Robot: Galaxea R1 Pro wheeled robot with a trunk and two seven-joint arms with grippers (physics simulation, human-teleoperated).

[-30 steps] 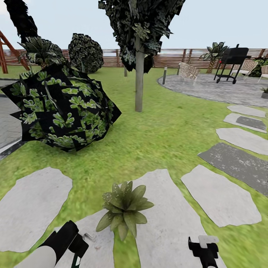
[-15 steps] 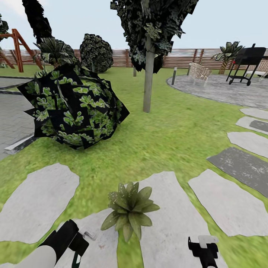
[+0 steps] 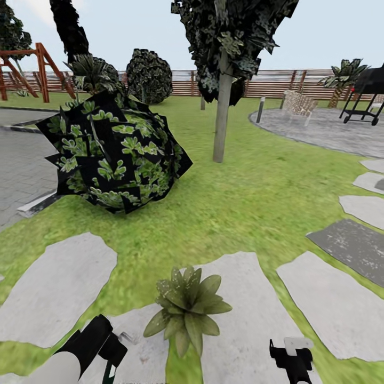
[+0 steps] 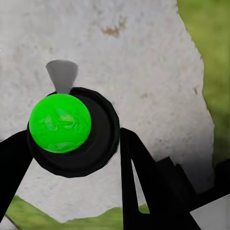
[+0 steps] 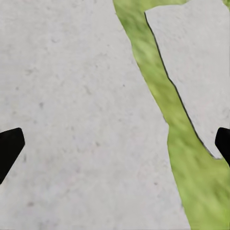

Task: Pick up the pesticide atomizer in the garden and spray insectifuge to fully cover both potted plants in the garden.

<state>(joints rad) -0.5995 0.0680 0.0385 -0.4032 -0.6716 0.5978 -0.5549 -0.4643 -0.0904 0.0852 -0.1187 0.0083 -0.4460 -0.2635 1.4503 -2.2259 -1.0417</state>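
Observation:
One potted plant (image 3: 188, 308), a low rosette of pointed green leaves, stands on the grass between grey stepping stones just ahead of me in the garden. My left gripper (image 3: 111, 353) hangs at the lower left of the head view, beside the plant, shut on the pesticide atomizer (image 3: 126, 337). In the left wrist view the atomizer (image 4: 72, 136) is a round dark body with a bright green disc, clamped in my left gripper (image 4: 72, 148). My right gripper (image 3: 292, 358) is open at the lower right. In its wrist view the right gripper (image 5: 116, 146) holds nothing over bare stone.
A big broad-leaved bush (image 3: 114, 154) sits ahead left and a tree trunk (image 3: 221, 128) ahead. More stepping stones (image 3: 53, 288) lie on the lawn. Far right are the round paved patch (image 3: 320, 130), a bollard lamp (image 3: 260, 109) and a grill (image 3: 368, 88); the slatted fence (image 3: 277, 82) runs behind.
The whole head view has swung left, so bush, tree and stones sit further right in the picture. Both arms keep their places in the view.

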